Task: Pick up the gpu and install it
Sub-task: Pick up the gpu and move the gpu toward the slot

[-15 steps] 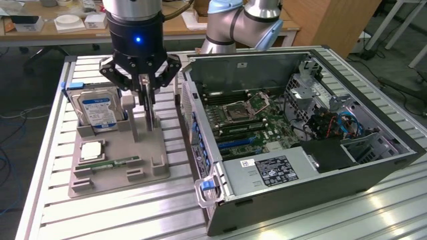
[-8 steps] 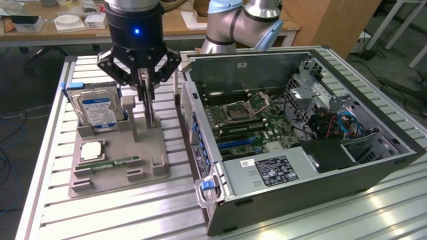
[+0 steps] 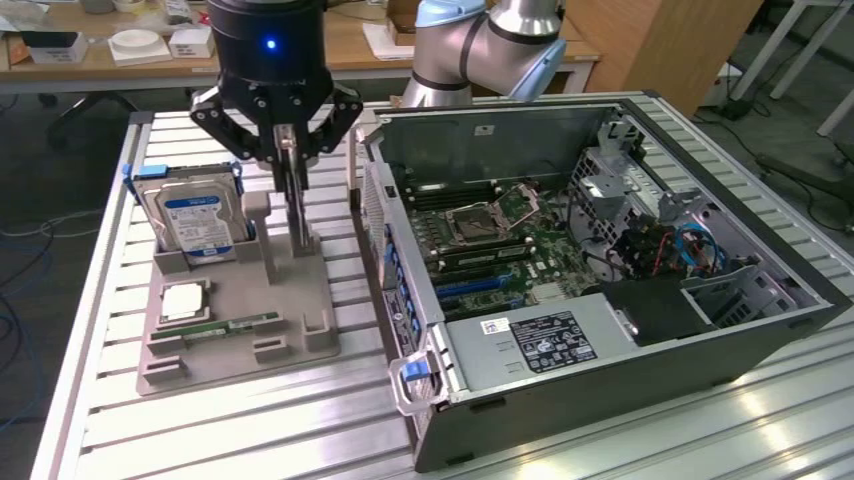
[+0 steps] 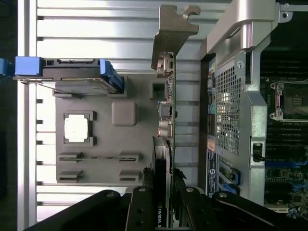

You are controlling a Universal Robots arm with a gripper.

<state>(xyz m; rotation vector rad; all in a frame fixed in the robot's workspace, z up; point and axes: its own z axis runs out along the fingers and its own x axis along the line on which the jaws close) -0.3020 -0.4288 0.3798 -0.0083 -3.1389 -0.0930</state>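
Clamps the gpu (image 3: 299, 205) edge-on in the gripper (image 3: 284, 150), jaws pressed on its black cooler end, silver bracket out to the side. Holds it upright over the gray fixture (image 3: 234, 330), at the fixture's edge nearest the open computer case (image 3: 641, 330).

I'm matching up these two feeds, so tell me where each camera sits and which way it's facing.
Exterior view: raised off the arm, looking down slantwise at the grey holder and open computer case; the arm and gripper show.
Wrist view: on the wrist, looking straight down along the gpu to the holder; the fingers show, clamping the gpu.
Both share the gpu, holder, hard drive and computer case.
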